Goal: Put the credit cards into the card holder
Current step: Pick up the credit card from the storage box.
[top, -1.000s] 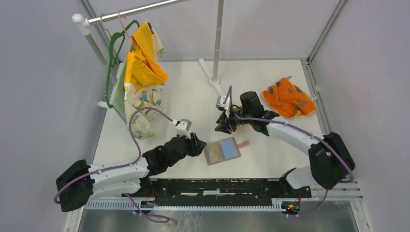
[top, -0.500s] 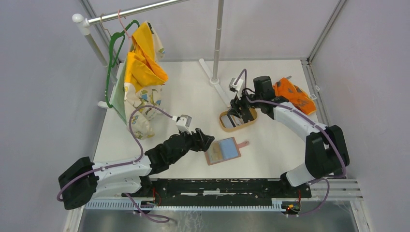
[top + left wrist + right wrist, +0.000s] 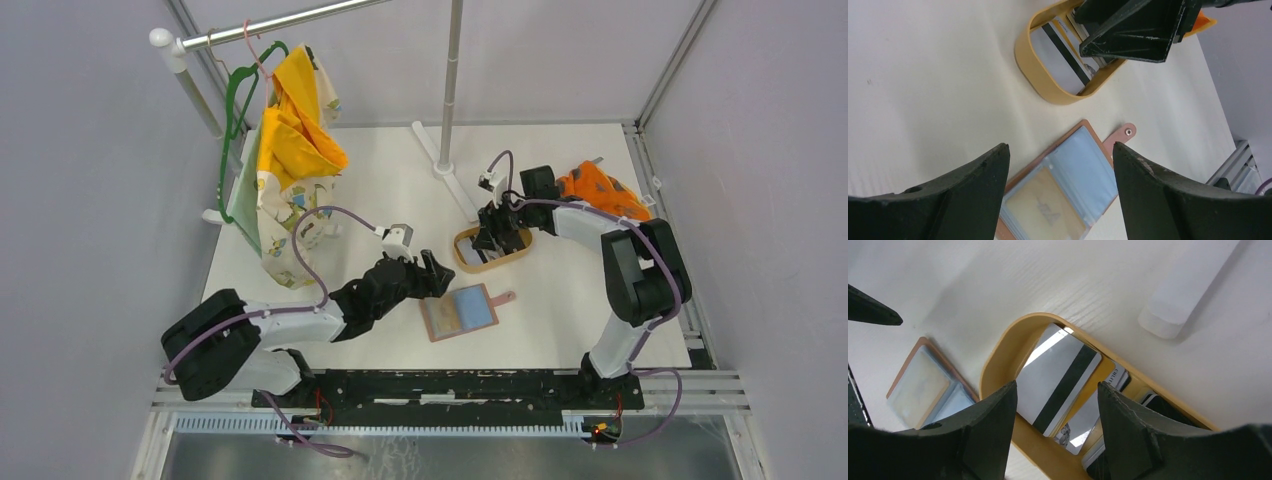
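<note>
The card holder (image 3: 459, 313) lies open on the table, reddish-brown with blue-grey pockets and a strap tab. It holds a yellowish card (image 3: 1040, 210) in one pocket. My left gripper (image 3: 432, 280) is open and empty, just left of and above the holder (image 3: 1083, 165). Several credit cards (image 3: 1058, 377), a white one with a black stripe on top, lie in the oval light-wood tray (image 3: 462, 262). My right gripper (image 3: 497, 235) is open and empty, hovering over the tray's cards (image 3: 1060, 57). The holder also shows in the right wrist view (image 3: 928, 385).
An orange patterned cloth (image 3: 600, 190) lies at the back right, behind the right arm. A clothes rack with a yellow garment (image 3: 290, 150) stands at the back left. A pole on a white foot (image 3: 445, 165) stands behind the tray.
My right gripper has moved back and right, uncovering the tray, and now hovers over its cards. My left gripper has moved back and right, closer to the card holder.
</note>
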Action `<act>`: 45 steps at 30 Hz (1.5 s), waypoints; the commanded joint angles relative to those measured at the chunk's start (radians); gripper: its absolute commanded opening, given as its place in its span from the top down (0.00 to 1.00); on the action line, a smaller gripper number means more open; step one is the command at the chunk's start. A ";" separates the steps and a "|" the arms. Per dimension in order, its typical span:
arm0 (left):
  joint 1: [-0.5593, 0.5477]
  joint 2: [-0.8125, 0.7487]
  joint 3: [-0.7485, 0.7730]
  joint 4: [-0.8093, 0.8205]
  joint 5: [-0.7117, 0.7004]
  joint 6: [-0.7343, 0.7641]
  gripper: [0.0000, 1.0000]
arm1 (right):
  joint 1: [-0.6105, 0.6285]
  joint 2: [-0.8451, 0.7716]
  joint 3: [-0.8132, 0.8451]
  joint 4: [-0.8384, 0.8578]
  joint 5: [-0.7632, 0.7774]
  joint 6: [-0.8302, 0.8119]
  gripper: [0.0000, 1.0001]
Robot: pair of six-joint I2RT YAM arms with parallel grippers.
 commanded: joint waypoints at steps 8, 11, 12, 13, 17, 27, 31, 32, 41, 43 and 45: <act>0.092 0.229 0.148 0.089 0.085 -0.076 0.22 | -0.001 0.047 0.026 0.076 0.167 0.137 0.36; 0.096 0.297 0.212 0.057 0.096 -0.073 0.26 | 0.000 0.064 0.028 0.071 0.185 0.162 0.36; 0.096 0.306 0.220 0.054 0.097 -0.073 0.27 | 0.000 0.064 0.026 0.075 0.188 0.166 0.37; 0.096 0.315 0.228 0.049 0.095 -0.072 0.27 | 0.000 0.062 0.021 0.077 0.189 0.171 0.37; 0.096 0.357 0.263 0.027 0.100 -0.066 0.30 | -0.001 0.074 0.012 0.082 0.167 0.193 0.37; 0.097 0.430 0.337 -0.040 0.112 -0.046 0.51 | 0.009 0.122 0.002 0.085 0.128 0.243 0.39; 0.096 0.449 0.360 -0.062 0.115 -0.037 0.59 | 0.011 0.122 -0.005 0.099 0.072 0.275 0.39; 0.096 0.450 0.362 -0.065 0.115 -0.036 0.60 | 0.011 0.121 -0.010 0.106 0.052 0.286 0.39; 0.095 0.448 0.369 -0.072 0.117 -0.034 0.64 | 0.006 0.094 -0.055 0.189 -0.108 0.387 0.44; 0.095 0.446 0.371 -0.072 0.120 -0.034 0.65 | 0.006 0.091 -0.065 0.228 -0.142 0.413 0.46; 0.096 0.445 0.373 -0.072 0.125 -0.034 0.65 | 0.004 0.089 -0.075 0.250 -0.169 0.438 0.48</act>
